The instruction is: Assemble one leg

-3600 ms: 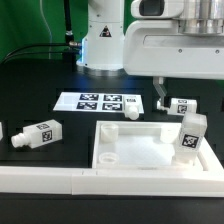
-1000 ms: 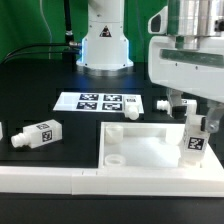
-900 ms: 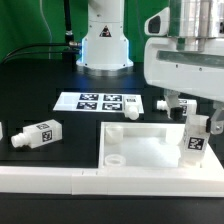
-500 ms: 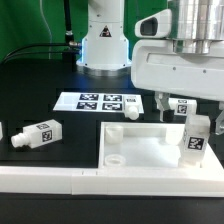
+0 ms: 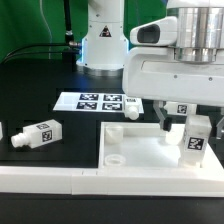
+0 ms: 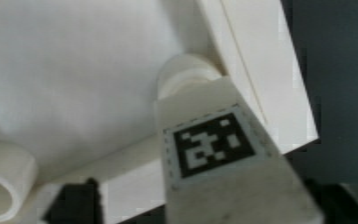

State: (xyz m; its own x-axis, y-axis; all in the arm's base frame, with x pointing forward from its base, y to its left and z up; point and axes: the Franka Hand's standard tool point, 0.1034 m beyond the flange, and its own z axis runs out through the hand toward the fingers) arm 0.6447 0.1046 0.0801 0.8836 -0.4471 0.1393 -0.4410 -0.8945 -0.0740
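One leg (image 5: 194, 139) stands upright on the right-hand corner of the white tabletop (image 5: 140, 148), its tag facing the camera. My gripper (image 5: 189, 126) is down over it, one dark finger (image 5: 163, 121) to the exterior view's left of the leg with a gap between them; the other finger is to the right of the leg. In the wrist view the leg (image 6: 220, 150) fills the middle between my two dark fingertips (image 6: 69, 200), and bare tabletop (image 6: 69, 80) shows in the gap. The jaws are open around the leg, not pressing on it.
A leg (image 5: 35, 135) lies on the black table at the left, another (image 5: 3, 132) at the left edge, and one (image 5: 181, 108) behind my hand. The marker board (image 5: 95, 102) lies at the back. A white border rail (image 5: 50, 180) runs along the front.
My hand has come down, so its fingers now straddle the upright leg. The leg has stayed in place.
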